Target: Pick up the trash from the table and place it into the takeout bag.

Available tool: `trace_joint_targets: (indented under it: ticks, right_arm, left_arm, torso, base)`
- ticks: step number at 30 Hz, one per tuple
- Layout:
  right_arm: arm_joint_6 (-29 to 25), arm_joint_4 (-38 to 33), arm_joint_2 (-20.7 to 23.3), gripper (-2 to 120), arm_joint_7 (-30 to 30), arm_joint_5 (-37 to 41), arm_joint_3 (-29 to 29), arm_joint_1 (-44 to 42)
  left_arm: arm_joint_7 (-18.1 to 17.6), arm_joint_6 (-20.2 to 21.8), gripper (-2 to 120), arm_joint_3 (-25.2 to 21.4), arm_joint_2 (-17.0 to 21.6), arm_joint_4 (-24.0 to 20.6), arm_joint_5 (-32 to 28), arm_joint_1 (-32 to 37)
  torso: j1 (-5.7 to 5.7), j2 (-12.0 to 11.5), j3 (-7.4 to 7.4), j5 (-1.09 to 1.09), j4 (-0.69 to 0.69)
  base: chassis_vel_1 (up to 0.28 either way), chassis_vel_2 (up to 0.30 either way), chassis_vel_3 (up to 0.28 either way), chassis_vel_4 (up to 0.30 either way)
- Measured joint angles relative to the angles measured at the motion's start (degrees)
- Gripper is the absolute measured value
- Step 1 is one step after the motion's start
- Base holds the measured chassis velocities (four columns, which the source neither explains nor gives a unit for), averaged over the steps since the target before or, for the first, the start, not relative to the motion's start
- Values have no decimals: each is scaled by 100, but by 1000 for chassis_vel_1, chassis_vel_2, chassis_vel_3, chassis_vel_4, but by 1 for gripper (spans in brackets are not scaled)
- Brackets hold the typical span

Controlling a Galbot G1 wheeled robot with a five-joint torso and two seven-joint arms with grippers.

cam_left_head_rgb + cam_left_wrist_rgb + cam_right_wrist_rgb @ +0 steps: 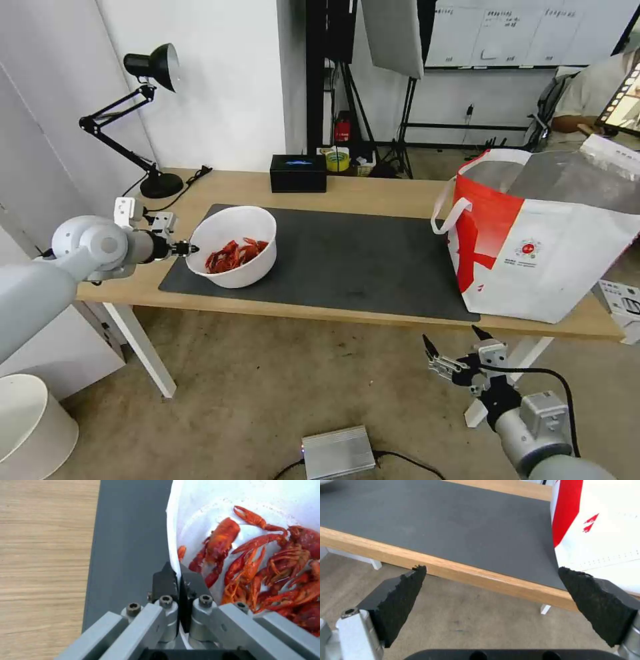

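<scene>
This is looking like a lab or studio space set up for recording rather than a home. A long light-wood desk with white legs (373, 193) is standing on a bare, stained concrete floor (267, 387) against plain white wall panels (220, 80). Behind the desk, black tripod stands (407, 127) are holding up a grey softbox light panel (393, 33), and a large whiteboard with written notes (527, 33) is hanging on the far wall. A silver metal power unit with a black cable (338, 452) is lying on the floor.
</scene>
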State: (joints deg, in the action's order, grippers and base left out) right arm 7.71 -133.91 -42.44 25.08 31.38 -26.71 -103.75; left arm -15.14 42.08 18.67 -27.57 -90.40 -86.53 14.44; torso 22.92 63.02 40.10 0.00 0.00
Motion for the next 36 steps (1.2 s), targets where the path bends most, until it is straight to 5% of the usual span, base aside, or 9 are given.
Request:
trace_joint_targets:
  ticks: [21,36]
  right_arm:
    - [0,0,0,100,0,0,0,0]
    - [0,0,0,100,0,0,0,0]
  left_arm:
    - [-173,7,0,114,29,-314,-564,-536]
    - [-362,8,0,652,-225,-393,-957,-1459]
  torso:
    - [0,0,0,0,0]
    - [0,0,0,0,1]
  base:
    - [0,0,0,0]
    - [0,0,0,0]
